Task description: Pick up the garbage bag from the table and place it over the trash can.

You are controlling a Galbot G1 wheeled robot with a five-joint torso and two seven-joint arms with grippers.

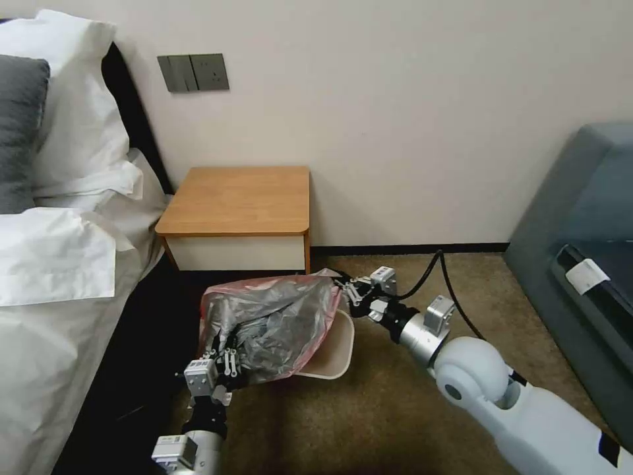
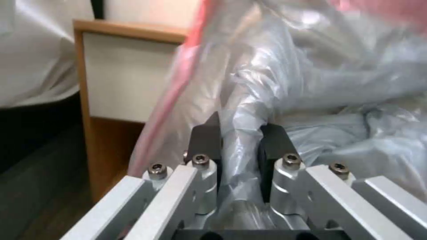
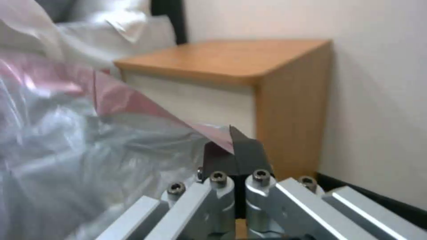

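The garbage bag (image 1: 273, 323), crinkled grey plastic with a pink edge band, hangs stretched between my two grippers above the cream trash can (image 1: 335, 359), hiding most of it. My left gripper (image 1: 223, 361) is shut on the bag's near-left edge; in the left wrist view the plastic (image 2: 311, 83) is bunched between the gripper's (image 2: 240, 141) dark pads. My right gripper (image 1: 347, 288) is shut on the pink far-right corner (image 3: 133, 100), pinched tight at the right gripper (image 3: 234, 151). The table (image 1: 237, 198) stands bare just behind the bin, against the wall.
A bed (image 1: 59, 277) with white sheets and pillows lies along the left, close to my left arm. A grey sofa (image 1: 580, 264) fills the right side. A black cable (image 1: 448, 277) trails over the brown carpet by my right arm.
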